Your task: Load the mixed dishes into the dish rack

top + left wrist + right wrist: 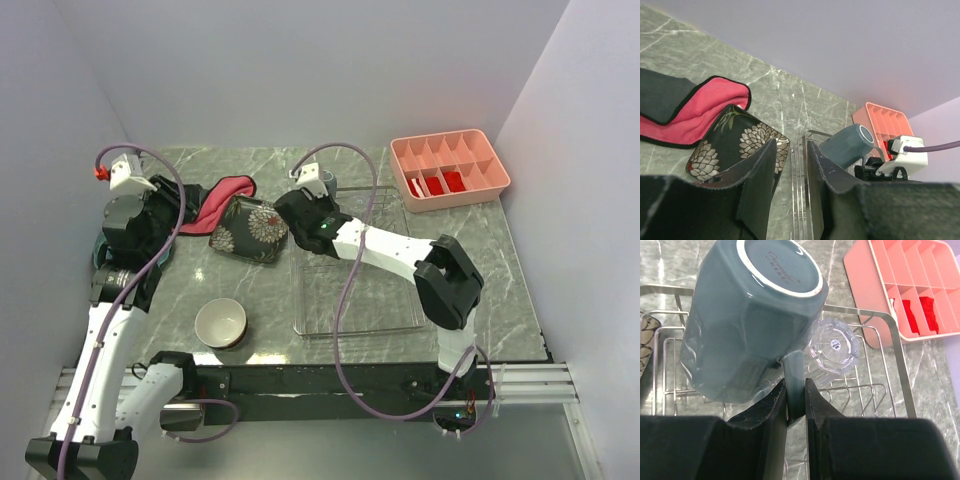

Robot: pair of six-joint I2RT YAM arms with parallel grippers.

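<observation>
My right gripper [795,390] is shut on the handle of the grey-blue mug [750,315], which hangs tilted, base towards the camera, over the far end of the dish rack [880,315]. From above, the mug [315,183] sits over the rack's [360,300] back left corner. The square dark plate with white flowers [250,230] lies just left of the rack. A dark cream-lined bowl [220,322] stands near the front edge. My left gripper [791,147] is open and empty, aimed between the square plate [735,145] and the rack [802,170].
A clear glass [834,346] lies in the rack under the mug. The red-pink cloth [215,200] is bunched behind the square plate. The pink compartment tray [450,168] stands at the back right. Walls close in on the left, back and right.
</observation>
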